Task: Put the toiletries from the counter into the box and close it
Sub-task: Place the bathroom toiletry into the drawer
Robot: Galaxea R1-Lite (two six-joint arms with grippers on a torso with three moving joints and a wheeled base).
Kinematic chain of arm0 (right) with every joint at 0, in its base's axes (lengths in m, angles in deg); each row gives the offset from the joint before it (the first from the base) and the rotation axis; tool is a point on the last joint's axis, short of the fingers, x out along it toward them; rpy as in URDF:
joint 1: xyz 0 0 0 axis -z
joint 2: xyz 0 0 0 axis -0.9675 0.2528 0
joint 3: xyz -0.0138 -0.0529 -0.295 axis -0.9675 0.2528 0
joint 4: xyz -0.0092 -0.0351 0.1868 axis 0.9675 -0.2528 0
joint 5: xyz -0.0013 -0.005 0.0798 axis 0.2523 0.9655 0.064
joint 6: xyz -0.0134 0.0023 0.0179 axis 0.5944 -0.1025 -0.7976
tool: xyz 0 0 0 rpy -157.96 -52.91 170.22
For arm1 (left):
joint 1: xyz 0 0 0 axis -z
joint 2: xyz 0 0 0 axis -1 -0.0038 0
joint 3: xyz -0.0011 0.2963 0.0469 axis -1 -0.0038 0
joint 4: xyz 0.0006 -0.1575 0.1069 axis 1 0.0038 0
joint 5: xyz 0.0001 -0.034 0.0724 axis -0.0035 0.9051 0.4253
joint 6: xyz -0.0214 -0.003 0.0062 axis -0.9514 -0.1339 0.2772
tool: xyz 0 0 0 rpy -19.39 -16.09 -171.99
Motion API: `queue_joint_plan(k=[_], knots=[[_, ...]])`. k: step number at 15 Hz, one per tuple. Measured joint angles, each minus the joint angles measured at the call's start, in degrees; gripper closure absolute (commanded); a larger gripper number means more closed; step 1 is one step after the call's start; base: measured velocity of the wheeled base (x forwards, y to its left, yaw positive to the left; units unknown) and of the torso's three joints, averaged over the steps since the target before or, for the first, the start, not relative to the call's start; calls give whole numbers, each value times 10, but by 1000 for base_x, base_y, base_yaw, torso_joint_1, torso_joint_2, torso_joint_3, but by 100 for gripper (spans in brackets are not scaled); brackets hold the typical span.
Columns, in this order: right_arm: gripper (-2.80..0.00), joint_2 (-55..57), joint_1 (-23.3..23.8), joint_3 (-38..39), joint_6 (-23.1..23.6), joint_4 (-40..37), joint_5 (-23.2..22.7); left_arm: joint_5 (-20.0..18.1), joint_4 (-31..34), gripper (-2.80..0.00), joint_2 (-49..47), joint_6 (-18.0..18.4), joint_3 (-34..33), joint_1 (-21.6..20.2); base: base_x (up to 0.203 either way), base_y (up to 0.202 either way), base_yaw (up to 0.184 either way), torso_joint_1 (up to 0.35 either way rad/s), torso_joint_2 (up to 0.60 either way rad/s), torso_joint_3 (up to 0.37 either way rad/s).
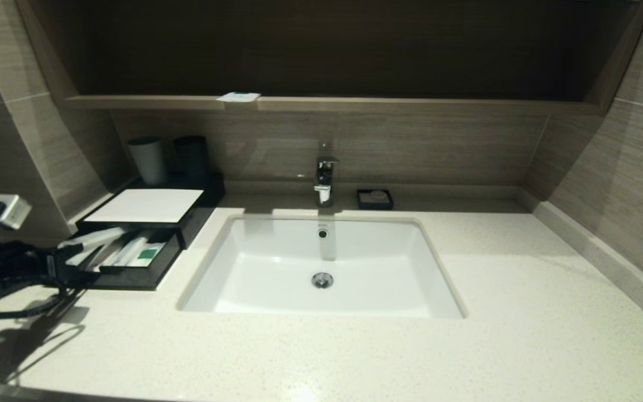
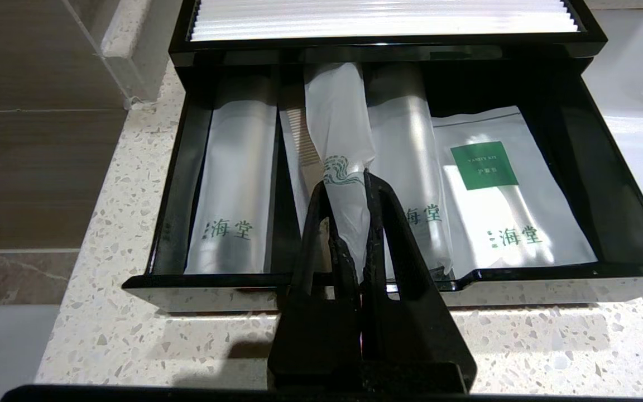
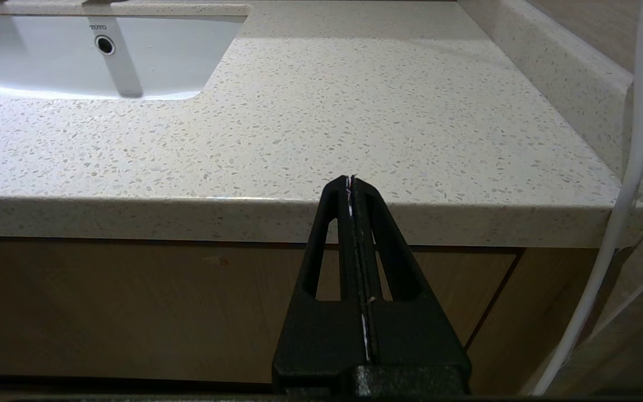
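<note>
The black box (image 1: 191, 222) with its white top panel stands at the left of the vanity, its drawer (image 2: 522, 276) pulled open. My left gripper (image 2: 345, 184) (image 1: 62, 254) is shut on a narrow white pouch (image 2: 335, 117) (image 1: 95, 237), which slants over the drawer's front into it. Several white packets lie inside, among them a flat sachet with a green square (image 2: 500, 195). Another flat white sachet (image 1: 238, 97) lies on the brown shelf above the counter. My right gripper (image 3: 350, 180) is shut and empty, low before the vanity's front edge, out of the head view.
A white sink (image 1: 321, 268) with a faucet (image 1: 325, 181) fills the middle. A small black soap dish (image 1: 375, 199) sits behind it. Two cups (image 1: 147, 160) stand behind the box. A white cable (image 3: 628, 167) hangs by the right arm.
</note>
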Motion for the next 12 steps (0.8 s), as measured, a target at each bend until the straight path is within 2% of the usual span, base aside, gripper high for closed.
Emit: queue_joint_plan(k=[9, 10, 12], knots=[[0, 0, 0, 0, 0, 0, 0, 14, 1, 0, -15, -14, 19, 12, 0, 0, 0, 0, 0, 0], [0, 0, 0, 0, 0, 0, 0, 14, 1, -280, -16, -14, 19, 12, 0, 0, 0, 0, 0, 0], [0, 0, 0, 0, 0, 0, 0, 16, 1, -280, -16, -15, 19, 12, 0, 0, 0, 0, 0, 0]])
